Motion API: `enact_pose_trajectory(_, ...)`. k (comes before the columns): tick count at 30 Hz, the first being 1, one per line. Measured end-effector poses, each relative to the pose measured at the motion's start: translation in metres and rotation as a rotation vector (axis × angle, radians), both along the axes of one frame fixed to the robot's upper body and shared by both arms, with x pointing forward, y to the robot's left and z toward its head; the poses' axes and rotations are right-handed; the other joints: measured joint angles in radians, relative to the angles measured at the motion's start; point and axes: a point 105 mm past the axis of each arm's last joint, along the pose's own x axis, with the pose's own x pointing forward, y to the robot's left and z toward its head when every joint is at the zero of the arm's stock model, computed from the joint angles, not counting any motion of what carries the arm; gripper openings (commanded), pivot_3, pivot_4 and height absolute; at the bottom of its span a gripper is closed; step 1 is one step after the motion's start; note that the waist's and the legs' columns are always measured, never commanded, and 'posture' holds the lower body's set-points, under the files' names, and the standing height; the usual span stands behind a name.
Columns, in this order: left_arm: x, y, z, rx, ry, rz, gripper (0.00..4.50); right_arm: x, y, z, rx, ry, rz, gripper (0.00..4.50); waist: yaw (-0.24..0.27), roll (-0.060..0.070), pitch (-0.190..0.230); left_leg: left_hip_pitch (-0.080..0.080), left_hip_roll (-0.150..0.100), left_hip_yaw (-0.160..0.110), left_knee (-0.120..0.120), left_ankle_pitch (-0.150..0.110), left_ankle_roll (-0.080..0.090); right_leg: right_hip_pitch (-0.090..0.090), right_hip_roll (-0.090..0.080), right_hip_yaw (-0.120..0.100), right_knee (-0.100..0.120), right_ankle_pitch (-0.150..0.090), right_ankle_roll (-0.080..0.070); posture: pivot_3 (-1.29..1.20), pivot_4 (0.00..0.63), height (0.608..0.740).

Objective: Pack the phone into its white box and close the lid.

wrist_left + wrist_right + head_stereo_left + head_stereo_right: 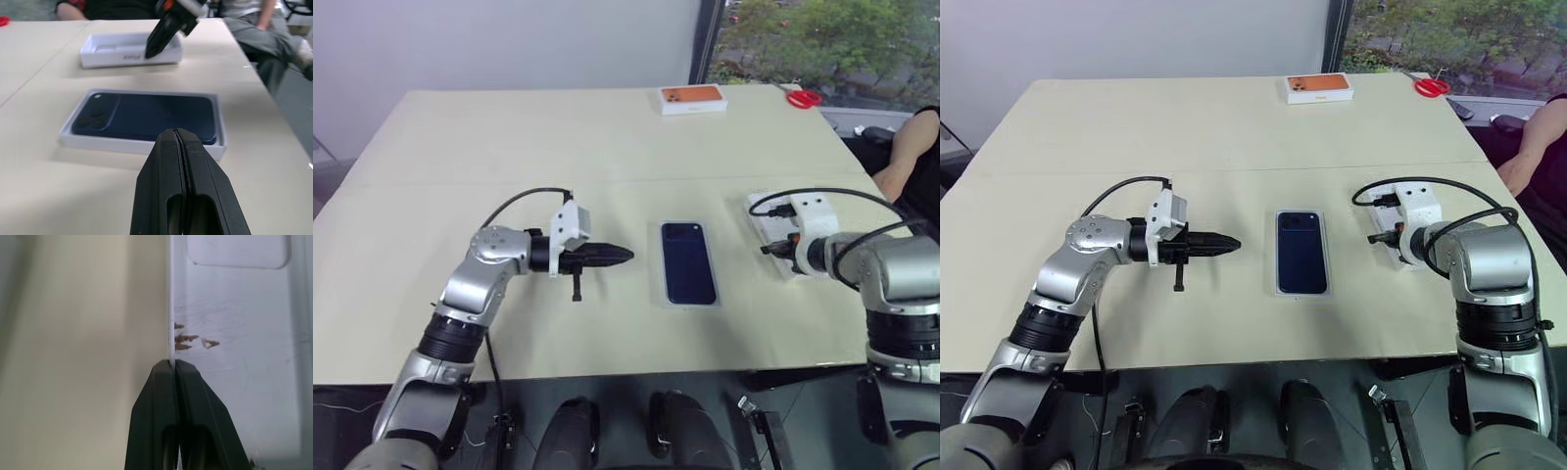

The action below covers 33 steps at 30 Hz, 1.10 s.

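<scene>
Lid (131, 50) wall bears grey print (unreadable), pinched by right hand (149, 51)

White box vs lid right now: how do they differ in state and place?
The white box sits mid-table with the phone lying flat inside it; the lid lies to its right, open side up, with nothing in it. No gripper touches the white box, the shut left gripper pointing at it from the left, while the right gripper is shut on the lid's side wall. Both are shallow, white-rimmed rectangles resting on the table.
</scene>
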Motion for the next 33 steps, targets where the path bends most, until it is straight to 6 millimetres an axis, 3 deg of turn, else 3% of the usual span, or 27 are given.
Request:
enact_pose_trajectory(4,0.022,0.026,0.000,-0.049,0.022,0.175,0.00,-0.004,0.048,0.037,0.235,-0.159,0.182,0.03,-0.011,0.000,0.000,0.000,0.001,-0.001,0.000,0.000,0.000,0.000,0.001,-0.001,0.000,0.000,0.000,0.00,0.150,0.740)
enact_pose_trajectory(8,0.040,0.044,0.002,-0.087,0.035,0.302,0.00,-0.014,0.107,0.043,0.516,-0.199,0.375,0.03,-0.012,0.000,0.000,0.000,0.002,-0.001,-0.001,0.000,0.000,-0.001,0.001,0.000,0.001,0.000,0.000,0.00,0.150,0.740)
enact_pose_trajectory(11,0.046,0.049,0.004,-0.094,0.023,0.333,0.00,-0.017,0.131,0.049,0.649,-0.217,0.415,0.03,-0.009,0.000,0.000,0.000,0.001,0.000,-0.001,0.000,0.000,-0.001,-0.001,0.000,0.001,0.000,0.000,0.00,0.150,0.740)
enact_pose_trajectory(14,0.053,0.054,0.003,-0.102,0.027,0.375,0.00,-0.026,0.182,0.051,0.936,-0.174,0.431,0.03,-0.016,0.000,0.000,0.000,0.002,0.000,-0.001,0.000,0.000,-0.002,-0.002,0.000,0.003,0.001,0.000,0.00,0.150,0.740)
enact_pose_trajectory(17,0.055,0.051,0.003,-0.101,0.018,0.377,0.00,-0.024,0.184,0.050,0.943,-0.148,0.357,0.03,-0.007,0.001,0.000,-0.003,0.001,-0.001,0.000,0.000,-0.001,-0.003,-0.004,-0.001,0.002,0.001,-0.001,0.00,0.150,0.740)
enact_pose_trajectory(19,0.056,0.052,0.001,-0.097,0.021,0.387,0.00,-0.031,0.189,0.048,1.086,-0.091,0.261,0.03,-0.012,0.001,0.000,-0.004,0.000,0.000,-0.001,0.000,-0.001,-0.003,-0.005,0.000,0.000,0.001,0.000,0.00,0.150,0.740)
enact_pose_trajectory(22,0.056,0.047,-0.001,-0.098,0.025,0.380,0.00,-0.042,0.203,0.031,1.210,0.116,0.126,0.03,-0.021,0.001,0.000,-0.004,0.000,0.001,-0.001,0.000,0.000,-0.004,-0.003,0.001,0.000,0.001,0.000,0.00,0.150,0.740)
enact_pose_trajectory(27,0.054,0.043,-0.002,-0.093,0.026,0.362,0.00,-0.048,0.199,0.015,1.244,0.223,-0.071,0.03,-0.019,0.001,0.000,-0.004,0.001,0.001,-0.001,0.000,0.000,-0.004,0.000,0.001,0.001,0.001,0.000,0.00,0.150,0.740)
enact_pose_trajectory(30,0.053,0.040,-0.004,-0.083,0.029,0.350,0.00,-0.051,0.196,0.011,1.235,0.234,-0.108,0.83,-0.018,0.001,0.000,-0.004,0.002,0.001,-0.001,0.000,0.000,-0.004,0.001,0.001,0.001,0.000,0.000,0.00,0.150,0.740)
enact_pose_trajectory(33,0.052,0.037,-0.005,-0.079,0.035,0.334,0.00,-0.050,0.189,0.004,1.219,0.241,-0.161,2.37,-0.017,0.001,0.000,-0.004,0.002,0.001,-0.001,0.000,0.000,-0.004,0.001,0.001,0.000,0.000,0.000,0.00,0.150,0.740)
